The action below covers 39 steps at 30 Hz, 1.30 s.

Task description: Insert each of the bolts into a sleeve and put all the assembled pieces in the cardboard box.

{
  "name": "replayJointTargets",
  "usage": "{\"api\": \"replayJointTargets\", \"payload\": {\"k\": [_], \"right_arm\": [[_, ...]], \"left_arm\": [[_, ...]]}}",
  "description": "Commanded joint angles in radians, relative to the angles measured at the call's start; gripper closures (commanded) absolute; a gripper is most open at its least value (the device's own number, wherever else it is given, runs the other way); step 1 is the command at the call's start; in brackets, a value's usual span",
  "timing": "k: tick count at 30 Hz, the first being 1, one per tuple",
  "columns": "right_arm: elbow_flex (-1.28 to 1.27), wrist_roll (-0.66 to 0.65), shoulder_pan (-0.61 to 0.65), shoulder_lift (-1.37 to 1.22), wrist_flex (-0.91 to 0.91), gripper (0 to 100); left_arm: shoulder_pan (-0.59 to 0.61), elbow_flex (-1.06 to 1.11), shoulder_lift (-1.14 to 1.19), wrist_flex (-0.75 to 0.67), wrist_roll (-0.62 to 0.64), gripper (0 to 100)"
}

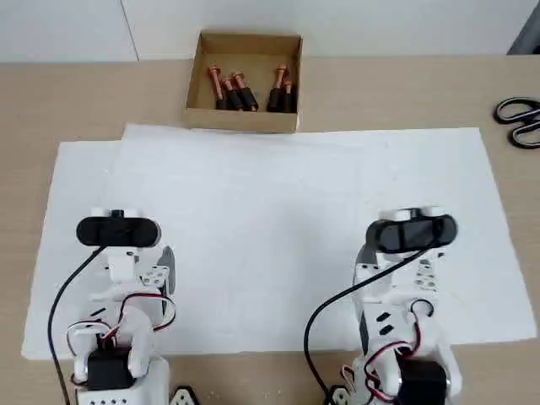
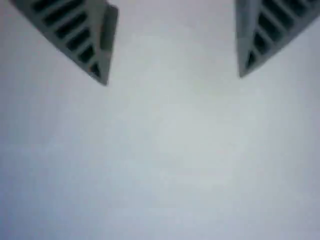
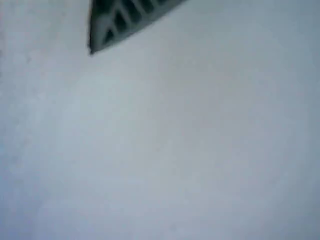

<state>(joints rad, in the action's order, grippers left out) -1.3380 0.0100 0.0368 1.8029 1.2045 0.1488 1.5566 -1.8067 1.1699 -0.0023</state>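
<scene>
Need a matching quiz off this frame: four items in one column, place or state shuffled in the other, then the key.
Things
1. cardboard box
2. assembled pieces
3. scissors
4. left gripper

Places or states
A. open, over the white sheet
B. on the bare table, at the right edge of the high view
C. on the table's far side, just past the white sheet's far edge
D. copper and black, lying inside the box

Pairs: 1-C, 2-D, 3-B, 4-A
</scene>
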Motion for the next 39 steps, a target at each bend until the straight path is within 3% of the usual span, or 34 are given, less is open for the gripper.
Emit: {"api": "replayJointTargets", "payload": {"k": [1, 18, 39], "right_arm": [[-0.020, -0.008, -0.001, 0.012, -0.018, 80.6], [-0.270, -0.002, 0.001, 0.012, -0.021, 80.7], [-0.273, -0.003, 0.001, 0.013, -0.039, 80.6]], "left_arm": [[0.005, 0.022, -0.008, -0.026, -0.003, 84], [0.005, 0.048, -0.008, -0.023, -0.003, 84], [0.005, 0.048, -0.008, -0.023, -0.003, 84]]}}
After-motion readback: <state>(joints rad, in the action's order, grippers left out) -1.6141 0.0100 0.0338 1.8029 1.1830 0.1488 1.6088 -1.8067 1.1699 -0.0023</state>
